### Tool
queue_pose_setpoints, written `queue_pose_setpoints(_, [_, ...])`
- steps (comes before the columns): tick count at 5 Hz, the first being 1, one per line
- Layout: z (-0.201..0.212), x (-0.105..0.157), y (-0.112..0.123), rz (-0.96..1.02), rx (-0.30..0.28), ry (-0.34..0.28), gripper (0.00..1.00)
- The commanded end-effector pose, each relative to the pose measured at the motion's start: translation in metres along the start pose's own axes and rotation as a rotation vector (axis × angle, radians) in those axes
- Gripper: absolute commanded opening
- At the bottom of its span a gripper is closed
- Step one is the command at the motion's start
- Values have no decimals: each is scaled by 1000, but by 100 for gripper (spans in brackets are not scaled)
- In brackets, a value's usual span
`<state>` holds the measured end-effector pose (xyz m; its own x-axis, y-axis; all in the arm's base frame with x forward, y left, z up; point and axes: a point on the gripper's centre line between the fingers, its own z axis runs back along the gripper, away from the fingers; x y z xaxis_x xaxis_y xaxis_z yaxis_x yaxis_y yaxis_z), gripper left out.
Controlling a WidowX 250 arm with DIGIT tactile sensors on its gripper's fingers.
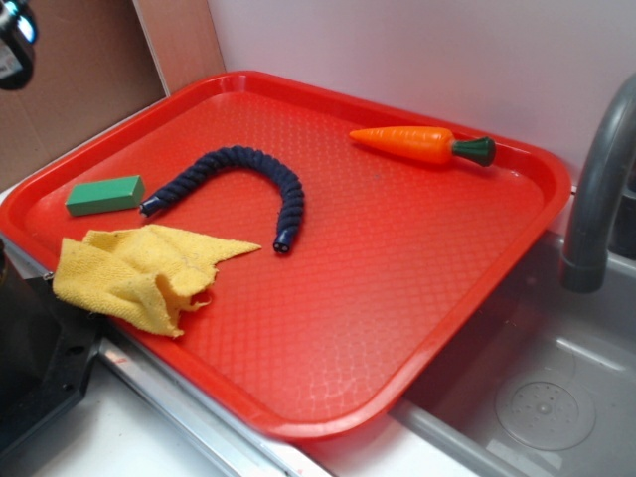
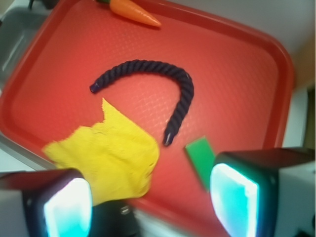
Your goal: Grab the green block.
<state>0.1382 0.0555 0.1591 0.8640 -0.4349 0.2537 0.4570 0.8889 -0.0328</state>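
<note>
The pincer (image 2: 150, 200) hangs wide and empty above the small matte green rectangular block (image 1: 104, 195), positioned to descend.

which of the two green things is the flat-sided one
The block, a plain green brick at the tray's edge beside the rope; the carrot's green top is ridged.

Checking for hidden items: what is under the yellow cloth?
The yellow cloth lies crumpled on the red tray, one edge overhanging its rim. Only tray shows around it; whatever is beneath its folds is covered. The green block lies apart, uncovered.
</note>
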Motion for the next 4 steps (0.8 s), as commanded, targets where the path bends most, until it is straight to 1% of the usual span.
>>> queue_pose_setpoints(1, [-24,-4,25,-112,71,3,100])
queue_pose_setpoints(2, [-47,-12,40,-113,116,50,100])
queue_pose_setpoints(3, [-66,-18,52,-115,143,75,100])
queue_pose_setpoints(4, [-90,-21,60,-144,130,105,100])
